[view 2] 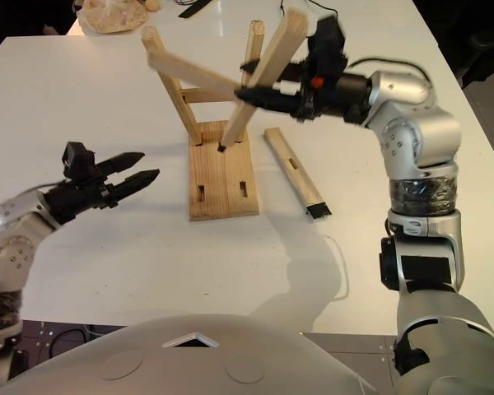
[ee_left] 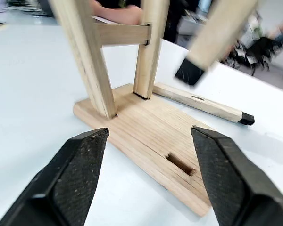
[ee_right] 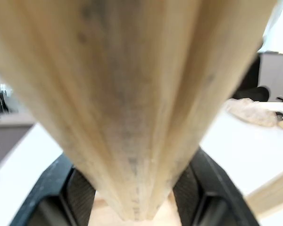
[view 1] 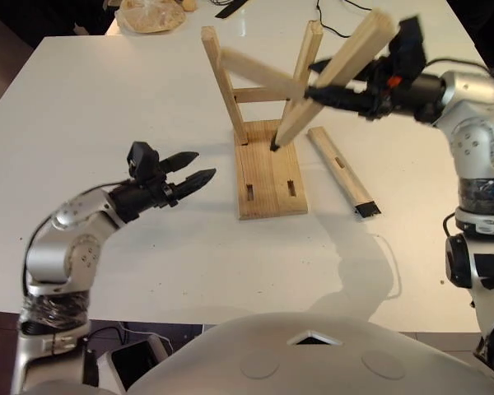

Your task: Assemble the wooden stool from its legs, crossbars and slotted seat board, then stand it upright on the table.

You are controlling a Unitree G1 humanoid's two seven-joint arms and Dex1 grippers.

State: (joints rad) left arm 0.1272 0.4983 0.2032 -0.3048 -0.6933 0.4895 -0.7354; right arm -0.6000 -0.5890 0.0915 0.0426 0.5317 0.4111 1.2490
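1. Elbow bent, your left arm sits low over the table [view 1: 107, 107], with the forearm pointing right toward the seat board [view 1: 263, 206].
2. Your left gripper [view 1: 199, 164] is part open and holds nothing. Its fingers [ee_left: 80, 174] are apart from the board.
3. The seat board lies flat mid-table. Two upright legs [view 1: 225, 90] stand at its far end, joined by a crossbar [view 1: 259, 94], and two open slots show at its near end.
4. Your right arm is raised above the table at the right side, with the forearm pointing left.
5. Your right gripper [view 1: 325, 82] is clamped on a third leg [view 1: 358, 49], which is steeply tilted. The leg's black-capped lower end is over the board's far end, beside the right upright leg. It does not touch the board.
6. A loose leg [view 1: 342, 169] lies flat on the table just right of the board.
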